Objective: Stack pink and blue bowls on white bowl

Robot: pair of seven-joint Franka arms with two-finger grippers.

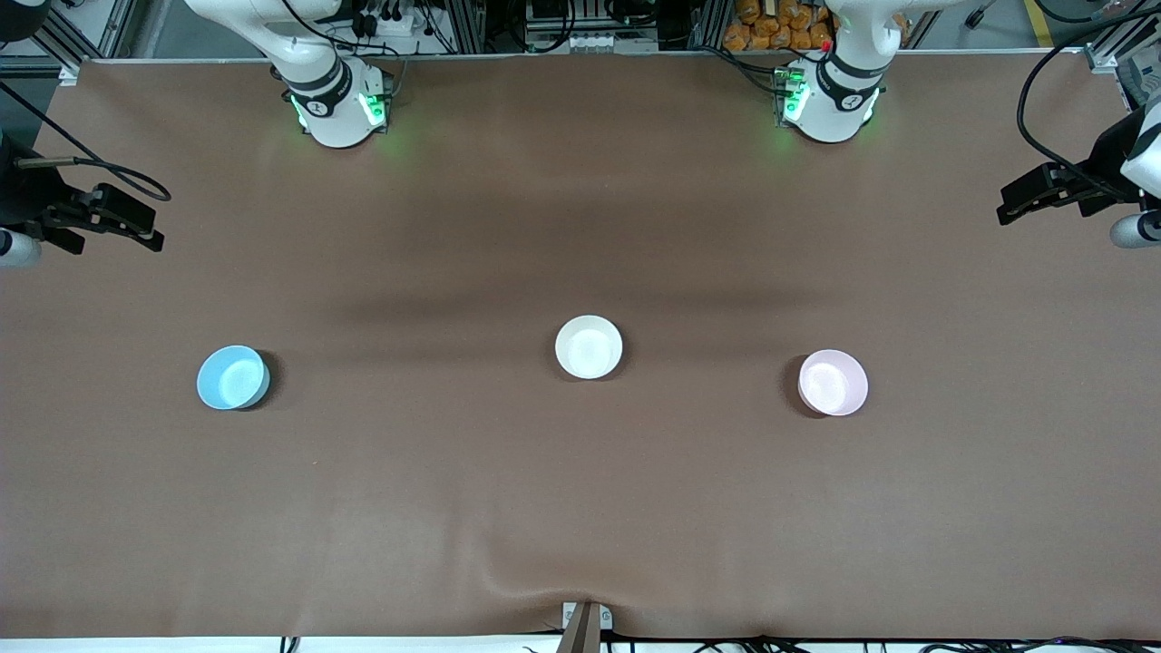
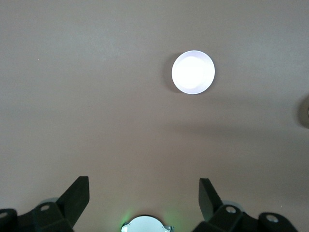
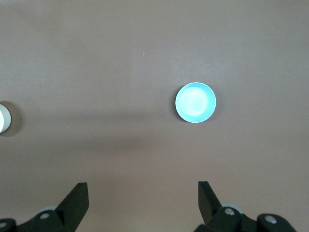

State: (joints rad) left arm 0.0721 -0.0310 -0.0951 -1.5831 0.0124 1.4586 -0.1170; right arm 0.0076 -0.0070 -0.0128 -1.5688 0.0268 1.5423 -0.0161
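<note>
Three small bowls stand apart in a row across the brown table. The blue bowl [image 1: 233, 377] [image 3: 195, 102] is toward the right arm's end. The white bowl [image 1: 589, 346] is in the middle, its rim just showing in the right wrist view [image 3: 4, 118]. The pink bowl [image 1: 833, 382] [image 2: 193, 72] is toward the left arm's end. My left gripper [image 2: 144, 180] [image 1: 1005, 207] hangs open and empty, high over the table near its own base. My right gripper [image 3: 143, 184] [image 1: 154, 227] hangs the same way, open and empty. Both are well clear of every bowl.
The right arm's base [image 1: 336, 100] and the left arm's base [image 1: 830, 100] [image 2: 145, 224] stand along the table's edge farthest from the front camera. A small clamp [image 1: 585, 626] and a wrinkle in the cloth lie at the nearest edge.
</note>
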